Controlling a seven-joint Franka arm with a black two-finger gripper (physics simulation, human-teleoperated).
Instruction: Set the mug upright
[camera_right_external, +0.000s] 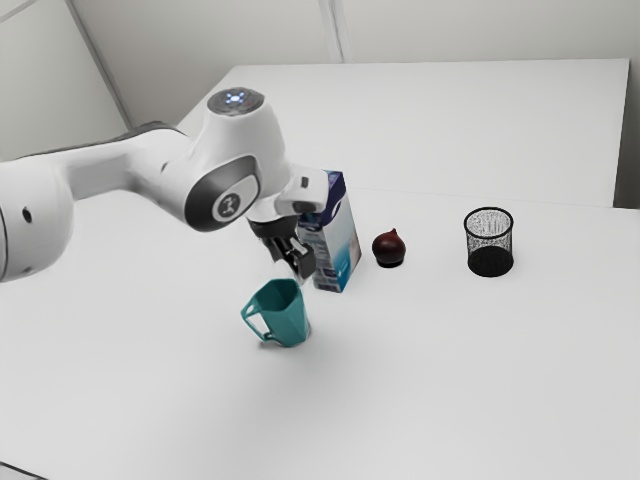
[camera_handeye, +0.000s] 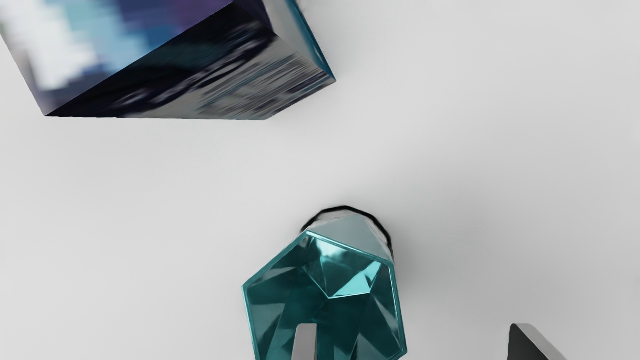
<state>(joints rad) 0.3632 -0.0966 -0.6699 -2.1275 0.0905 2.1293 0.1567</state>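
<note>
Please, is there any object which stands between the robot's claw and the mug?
Nothing visible stands between the open claw and the teal mug. In the wrist view, one finger overlaps the mug's mouth. The carton stands near, but apart from the mug and off to the side.

The mug (camera_right_external: 287, 318) looks glossy — the pen holder (camera_right_external: 490, 243) metal mesh, the table (camera_right_external: 430, 370) smooth, matt.

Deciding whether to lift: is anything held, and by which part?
Nothing is held: the jaws stand wide apart, and the wrist view shows a gap between one of them and the mug.
</note>
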